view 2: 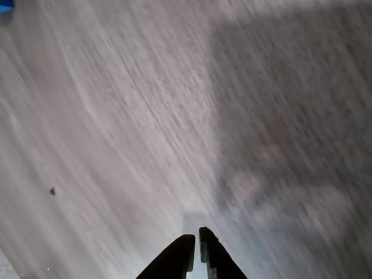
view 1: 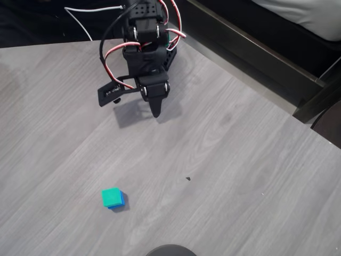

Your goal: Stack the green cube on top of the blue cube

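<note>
1. Green cube (view 1: 111, 197) sits on top of blue cube (view 1: 119, 202) in overhead view, approx 7 o'clock from frame centre; only a blue sliver shows at right and lower edges of the green one. Stack slightly offset.
2. Gripper (view 1: 156, 111) hangs near top of overhead view, approx 12 o'clock, well apart from stack; stack lies approx 7 o'clock from gripper tip.
3. Jaws nearly shut in wrist view, tips (view 2: 196, 239) almost touching w/ a thin slit between; nothing held.
4. Black arm (view 1: 146, 40) w/ red and white wires looped round it at top edge; casts shadow on bench (view 1: 240, 176) just below gripper.
5. Small dark speck (view 1: 188, 178) on bench approx 3 o'clock from stack, well apart; same speck (view 2: 52, 191) at approx 9 o'clock in wrist view.
6. Bit of blue at top-left corner of wrist view (view 2: 6, 5), approx 10 o'clock; too cropped to tell more. Wrist view blurred.
7. Nothing between gripper and stack, bare grey wood-grain bench.
8. Dark frame rail (view 1: 250, 53) runs diagonally beyond bench edge at approx 2 o'clock, w/ white padding (view 1: 309, 16) behind it.
9. Dark round object (view 1: 170, 250) at bottom edge, approx 6 o'clock, cut off by frame.
</note>
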`<state>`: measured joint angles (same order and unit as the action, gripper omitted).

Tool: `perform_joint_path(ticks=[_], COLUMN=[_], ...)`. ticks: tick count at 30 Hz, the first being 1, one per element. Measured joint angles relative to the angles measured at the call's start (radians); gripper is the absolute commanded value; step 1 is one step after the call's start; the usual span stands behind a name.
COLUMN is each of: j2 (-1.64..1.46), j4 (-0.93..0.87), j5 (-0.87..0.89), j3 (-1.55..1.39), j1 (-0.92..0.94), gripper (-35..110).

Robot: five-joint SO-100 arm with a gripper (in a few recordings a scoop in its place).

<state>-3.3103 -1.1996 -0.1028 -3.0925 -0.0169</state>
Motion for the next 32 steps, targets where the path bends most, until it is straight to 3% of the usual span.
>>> perform_joint_path(ticks=[9,32], j2=[0.0,-0.002], j4=[-0.021,-0.023], j5=[0.101,0.038], j3=[-0.002,-0.002], j1=[-0.032,-0.048], gripper=[0,0])
